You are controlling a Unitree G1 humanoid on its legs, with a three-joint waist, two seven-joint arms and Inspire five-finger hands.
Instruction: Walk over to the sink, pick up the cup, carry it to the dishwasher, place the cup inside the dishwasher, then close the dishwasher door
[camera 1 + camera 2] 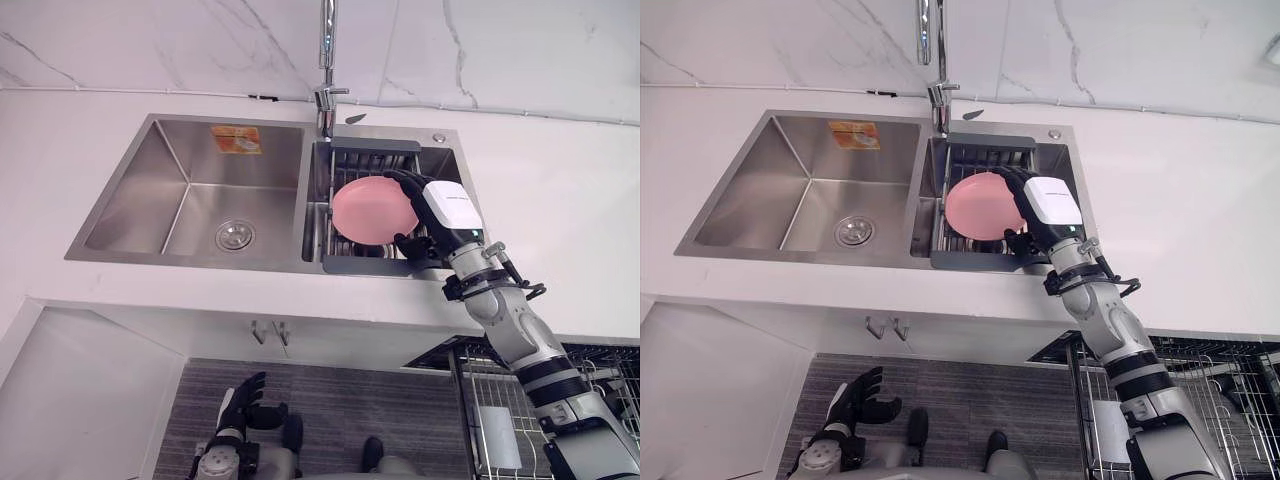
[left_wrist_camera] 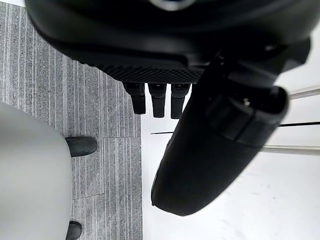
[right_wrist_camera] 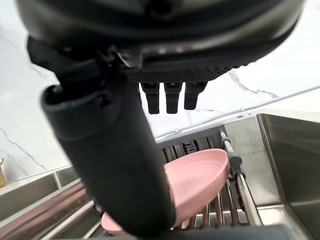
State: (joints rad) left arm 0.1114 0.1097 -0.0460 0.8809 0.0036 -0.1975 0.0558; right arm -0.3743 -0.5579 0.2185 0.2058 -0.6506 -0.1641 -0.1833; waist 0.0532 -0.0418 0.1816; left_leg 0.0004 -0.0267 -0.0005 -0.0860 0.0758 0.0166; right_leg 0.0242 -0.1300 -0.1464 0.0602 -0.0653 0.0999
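Over the right basin of the sink, in the wire rack, a pink dish is seen tilted on edge. The right hand is spread around its rim, fingers above and thumb below; contact cannot be judged. The left hand is held relaxed, low over the floor.

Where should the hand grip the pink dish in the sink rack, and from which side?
Probably the right rim of the pink dish, approached from the robot's right: fingers over the upper edge, thumb under. It leans tilted in the rack, leaving that rim clear, and the right hand sits beside it.
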